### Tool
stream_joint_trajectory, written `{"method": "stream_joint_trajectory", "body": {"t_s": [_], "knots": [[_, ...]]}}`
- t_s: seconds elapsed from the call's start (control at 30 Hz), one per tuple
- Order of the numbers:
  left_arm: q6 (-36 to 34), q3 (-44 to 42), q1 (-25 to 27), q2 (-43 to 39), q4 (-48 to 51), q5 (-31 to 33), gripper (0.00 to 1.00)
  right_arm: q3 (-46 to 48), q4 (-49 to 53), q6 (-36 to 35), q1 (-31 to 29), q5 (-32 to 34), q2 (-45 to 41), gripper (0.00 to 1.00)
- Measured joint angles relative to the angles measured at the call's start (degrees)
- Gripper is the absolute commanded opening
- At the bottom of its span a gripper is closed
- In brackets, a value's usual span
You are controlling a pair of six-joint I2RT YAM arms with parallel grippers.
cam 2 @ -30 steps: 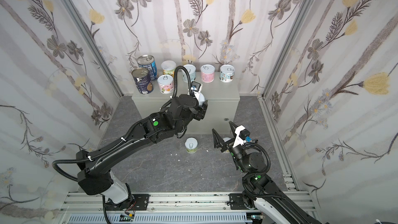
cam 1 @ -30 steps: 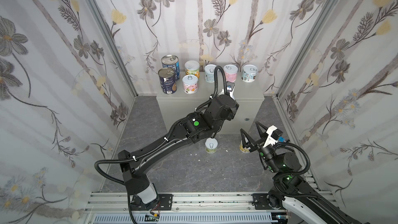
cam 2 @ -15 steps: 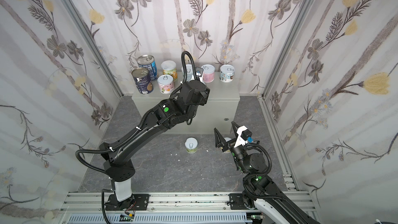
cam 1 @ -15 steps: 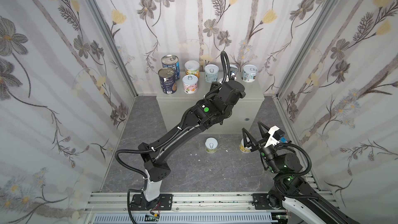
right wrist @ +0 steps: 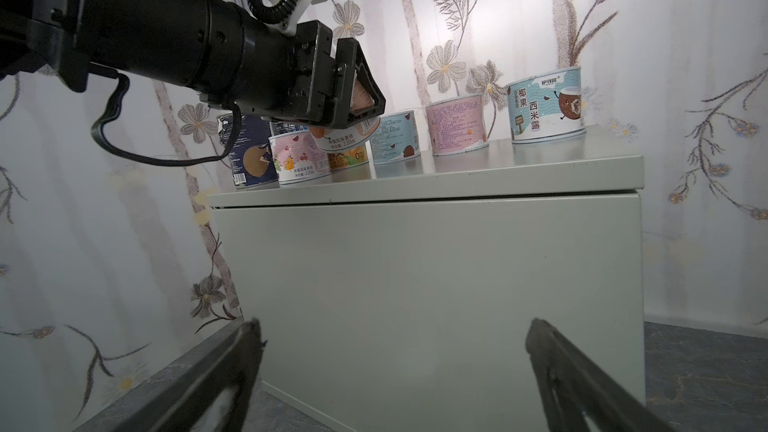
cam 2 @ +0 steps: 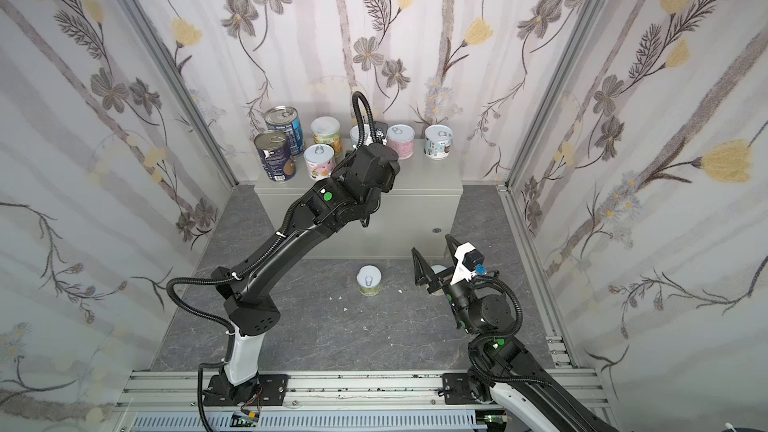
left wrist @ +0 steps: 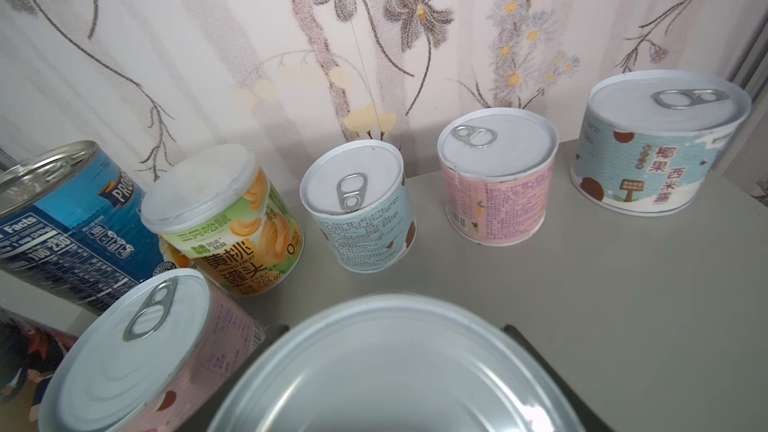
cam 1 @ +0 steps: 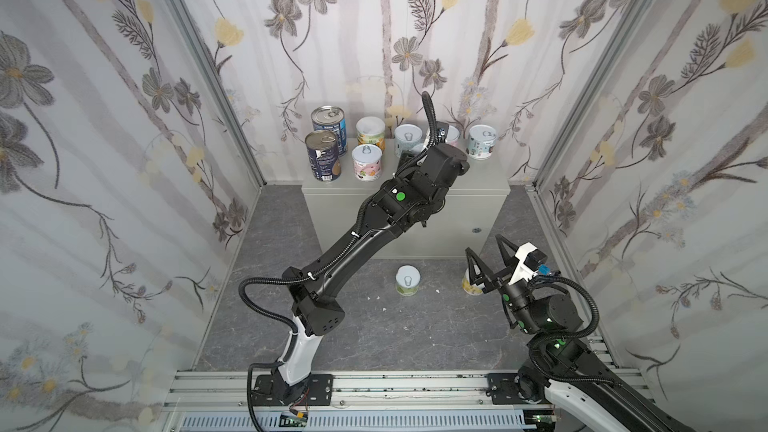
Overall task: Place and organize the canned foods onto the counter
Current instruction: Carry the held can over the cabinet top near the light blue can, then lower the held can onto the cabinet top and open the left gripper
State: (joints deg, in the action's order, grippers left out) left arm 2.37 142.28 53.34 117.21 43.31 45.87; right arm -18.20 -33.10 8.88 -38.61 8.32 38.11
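Note:
My left gripper point(right wrist: 360, 106) is shut on a short white-lidded can point(left wrist: 395, 367), held tilted just above the grey counter point(cam 1: 457, 205), next to a pink short can point(left wrist: 124, 351). On the counter top stand two tall dark-blue cans point(cam 1: 322, 155) and several short pastel cans point(cam 1: 482, 141). Two short cans are on the dark floor: one in the middle point(cam 1: 407, 280), one point(cam 1: 470, 286) partly hidden below my right gripper point(cam 1: 484, 245). That gripper is open and empty, facing the counter's front point(right wrist: 415, 284).
Flowered walls close in the left, back and right sides. My left arm point(cam 1: 365, 238) stretches diagonally over the floor toward the counter. Small white scraps point(cam 1: 384, 309) lie on the floor. A bare strip of counter top point(cam 2: 428, 176) lies in front of the right-hand cans.
My left arm has reached forward, carrying its can from near the counter's front edge to further over its top. The right gripper has barely moved.

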Motion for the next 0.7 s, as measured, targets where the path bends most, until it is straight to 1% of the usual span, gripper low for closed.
{"method": "stream_joint_trajectory", "body": {"t_s": [0.23,0.7], "knots": [[1.0,0.2,-2.2,0.7,0.2,-0.7,0.0,0.0,0.0,0.0,0.0,-0.1,1.2,1.0],[1.8,0.3,-5.2,1.9,1.7,-3.1,0.06,0.0,-0.1,0.0,0.0,-0.3,2.3,1.0]]}}
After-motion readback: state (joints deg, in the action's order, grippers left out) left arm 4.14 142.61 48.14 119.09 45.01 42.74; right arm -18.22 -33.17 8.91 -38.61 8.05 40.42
